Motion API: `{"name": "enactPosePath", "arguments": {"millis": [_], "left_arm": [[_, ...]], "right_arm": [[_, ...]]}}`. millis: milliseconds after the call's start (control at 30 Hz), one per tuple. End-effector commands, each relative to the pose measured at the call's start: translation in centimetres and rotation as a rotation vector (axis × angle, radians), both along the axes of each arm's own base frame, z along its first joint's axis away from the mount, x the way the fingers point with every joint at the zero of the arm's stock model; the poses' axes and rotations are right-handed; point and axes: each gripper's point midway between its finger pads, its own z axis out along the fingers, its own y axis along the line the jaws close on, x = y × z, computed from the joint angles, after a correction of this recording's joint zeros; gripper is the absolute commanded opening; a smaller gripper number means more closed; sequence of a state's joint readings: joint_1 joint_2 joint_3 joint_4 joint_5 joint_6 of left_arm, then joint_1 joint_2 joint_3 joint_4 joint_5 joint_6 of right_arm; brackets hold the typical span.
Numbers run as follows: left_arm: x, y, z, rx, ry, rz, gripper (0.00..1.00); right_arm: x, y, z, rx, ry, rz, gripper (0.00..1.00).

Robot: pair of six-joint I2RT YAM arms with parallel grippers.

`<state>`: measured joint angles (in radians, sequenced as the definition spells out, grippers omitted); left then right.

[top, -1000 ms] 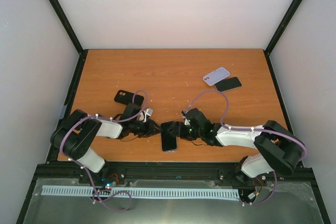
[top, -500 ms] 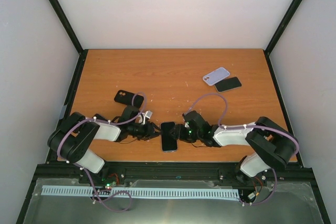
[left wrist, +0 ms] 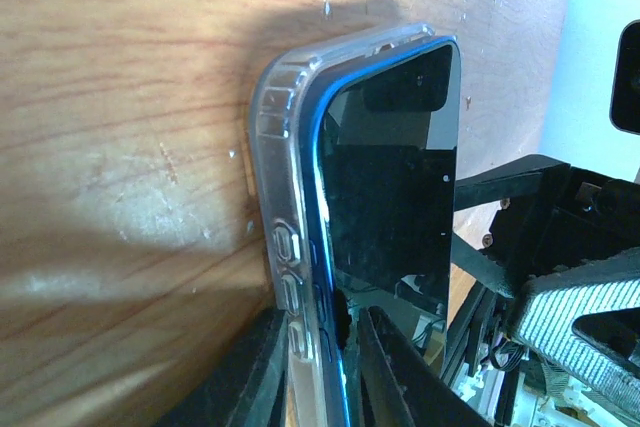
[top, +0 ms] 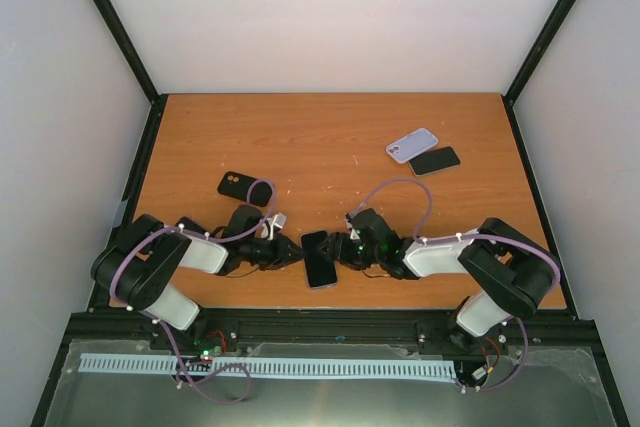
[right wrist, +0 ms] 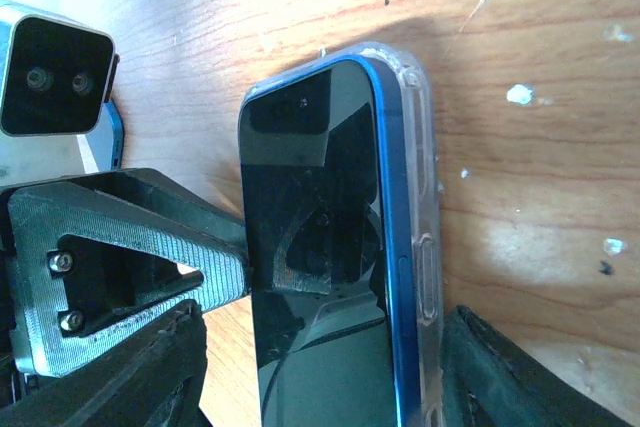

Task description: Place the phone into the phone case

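Seating step now: we see the phone [top: 320,259] half-in the case [left wrist: 275,197] at the counter's [top: 330,137] 6 o'clock, left claw [top: 292,252] pinching the case's 9 o'clock edge, right claw [top: 340,247] open at 3; next, we press it flush.

Our arms stretch low and inward, facing each other; our left hand [top: 295,253] pinches narrowly on an edge of the phone [top: 320,265], our right hand [top: 340,249] stands spread wide

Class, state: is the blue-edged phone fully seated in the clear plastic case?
Partly in: the blue-edged phone has its blue side standing above the clear plastic case wall.
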<state>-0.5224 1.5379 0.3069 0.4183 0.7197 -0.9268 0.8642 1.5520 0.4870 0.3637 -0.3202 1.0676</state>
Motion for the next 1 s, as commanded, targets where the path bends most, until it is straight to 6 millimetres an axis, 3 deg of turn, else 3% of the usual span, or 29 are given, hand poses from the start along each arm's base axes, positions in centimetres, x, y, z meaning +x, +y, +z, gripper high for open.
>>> {"name": "enactPosePath", "arguments": {"millis": [0, 133, 233, 333, 567, 700, 833, 967], "left_arm": [[-1.1, 0.2, -1.0, 0.026, 0.025, -0.012, 0.22], [-1.2, 0.5, -1.1, 0.035, 0.022, -0.006, 0.23], [-1.2, 0.6, -0.9, 0.039, 0.013, -0.004, 0.3], [-1.3, 0.7, -0.7, 0.039, 0.005, -0.005, 0.38], [-1.5, 0.9, -0.4, 0.037, -0.01, 0.001, 0.46], [-1.6, 0.9, -0.5, 0.034, -0.009, -0.003, 0.48], [-1.6, 1.0, -0.8, 0.044, -0.014, -0.006, 0.41], [-1.6, 1.0, -0.9, 0.045, -0.015, -0.008, 0.41]], "right_arm": [[-0.4, 3.3, 4.9, 0.206, -0.063, 0.092, 0.63], [-0.5, 3.4, 6.3, 0.244, -0.084, 0.1, 0.64], [-0.7, 3.4, 6.9, 0.269, -0.093, 0.104, 0.64], [-0.7, 3.3, 7.2, 0.286, -0.104, 0.101, 0.64], [-0.8, 3.5, 7.4, 0.305, -0.108, 0.108, 0.65], [-1.0, 3.8, 7.5, 0.329, -0.101, 0.122, 0.65], [-1.2, 3.8, 7.3, 0.328, -0.097, 0.134, 0.65], [-1.1, 3.4, 6.0, 0.265, -0.085, 0.122, 0.64]]}}
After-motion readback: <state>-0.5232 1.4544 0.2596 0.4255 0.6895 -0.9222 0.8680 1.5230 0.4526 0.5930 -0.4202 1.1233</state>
